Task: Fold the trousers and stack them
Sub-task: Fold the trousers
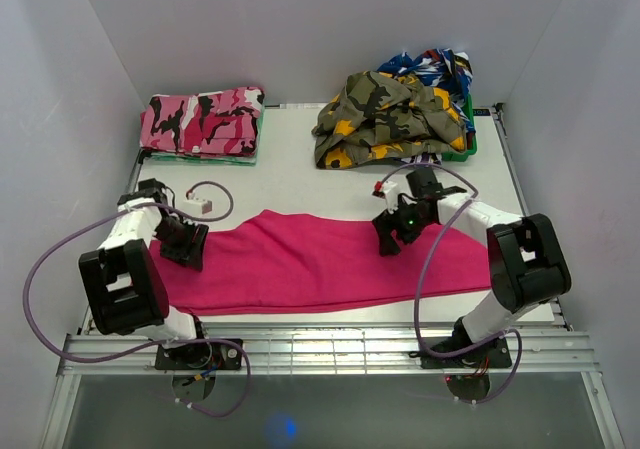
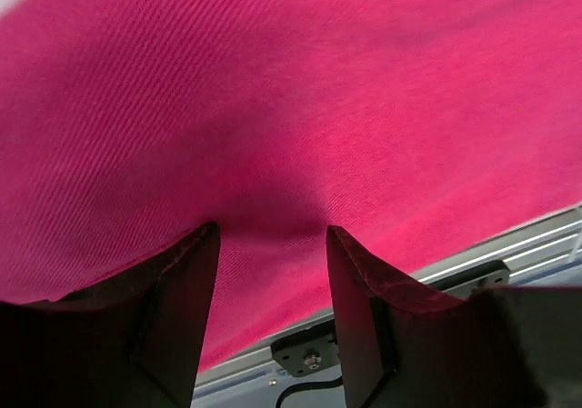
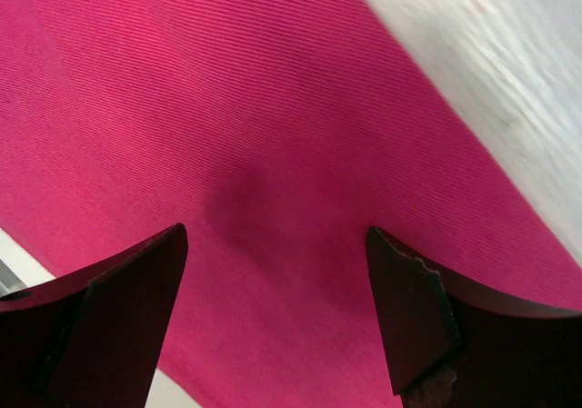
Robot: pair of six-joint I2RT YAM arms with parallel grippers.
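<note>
The magenta-pink trousers [image 1: 320,264] lie flat in a long band across the near part of the table, folded lengthwise. My left gripper [image 1: 185,244] is over their left end; in the left wrist view [image 2: 271,235] its fingers [image 2: 364,290] stand apart just above the pink fabric [image 2: 300,90], holding nothing. My right gripper [image 1: 388,241] is over the trousers' far edge right of centre; in the right wrist view [image 3: 277,235] its fingers [image 3: 409,308] are wide apart above the fabric [image 3: 227,108], empty.
A folded pink-black-white camouflage pair [image 1: 203,122] lies at the back left. An olive-yellow camouflage garment [image 1: 385,119] is heaped on a green basket [image 1: 470,144] with blue patterned cloth at the back right. A small white block [image 1: 197,206] on the left arm is its wrist camera.
</note>
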